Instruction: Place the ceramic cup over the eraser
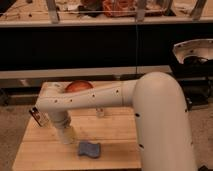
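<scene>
The eraser, a small dark block with a white label, lies near the left edge of the wooden table. My gripper points down at the end of the white arm, just right of the eraser and well above the tabletop. A pale tapered shape shows at its tip, a little right of and in front of the eraser, not over it. I cannot tell whether I am holding the cup.
An orange-brown bowl sits at the back of the table, partly behind the arm. A small clear glass bottle stands mid-table. A blue rounded pad lies near the front edge. The robot's white body fills the right side.
</scene>
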You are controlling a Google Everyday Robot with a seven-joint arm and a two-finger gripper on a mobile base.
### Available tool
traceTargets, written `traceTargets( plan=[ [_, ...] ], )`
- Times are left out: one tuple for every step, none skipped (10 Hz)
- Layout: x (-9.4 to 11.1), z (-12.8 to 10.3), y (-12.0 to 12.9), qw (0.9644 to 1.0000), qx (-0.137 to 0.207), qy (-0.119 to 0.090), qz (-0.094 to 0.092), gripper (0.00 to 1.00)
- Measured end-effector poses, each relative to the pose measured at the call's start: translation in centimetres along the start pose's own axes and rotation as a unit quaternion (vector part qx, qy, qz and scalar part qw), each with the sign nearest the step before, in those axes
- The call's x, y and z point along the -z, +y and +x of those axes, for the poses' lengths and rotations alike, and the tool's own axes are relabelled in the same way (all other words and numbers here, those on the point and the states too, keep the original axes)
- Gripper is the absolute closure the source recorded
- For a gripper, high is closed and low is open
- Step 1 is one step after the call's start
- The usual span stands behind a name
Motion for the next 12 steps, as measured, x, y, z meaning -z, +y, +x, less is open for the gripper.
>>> traceTargets(
  plan=[
    [-0.03, 0.3, 0.1, 1.0, -0.007, 0.0, 0.0, 0.22],
    [-0.07, 0.53, 0.16, 0.9999, -0.014, -0.002, -0.001, 0.22],
    [-0.08, 0.72, 0.25, 0.9997, -0.023, -0.004, -0.003, 0.22],
    [-0.1, 0.83, 0.31, 0.9996, -0.029, -0.006, -0.004, 0.23],
    [-0.14, 0.99, 0.4, 0.9993, -0.035, -0.009, -0.004, 0.3],
    [-0.15, 1.08, 0.47, 0.9991, -0.04, -0.012, -0.003, 0.39],
    [-0.25, 1.11, 0.58, 0.999, -0.043, -0.014, -0.003, 0.52],
    [-0.24, 1.24, 0.74, 0.9988, -0.047, -0.013, -0.006, 0.6],
    [-0.29, 1.29, 0.72, 0.9985, -0.052, -0.015, -0.006, 0.7],
    [-0.28, 1.25, 0.62, 0.9984, -0.054, -0.016, -0.006, 0.79],
    [-0.29, 1.28, 0.57, 0.9983, -0.056, -0.016, -0.008, 0.91],
    [-0.27, 1.26, 0.54, 0.9983, -0.056, -0.016, -0.009, 0.95]
  ],
)
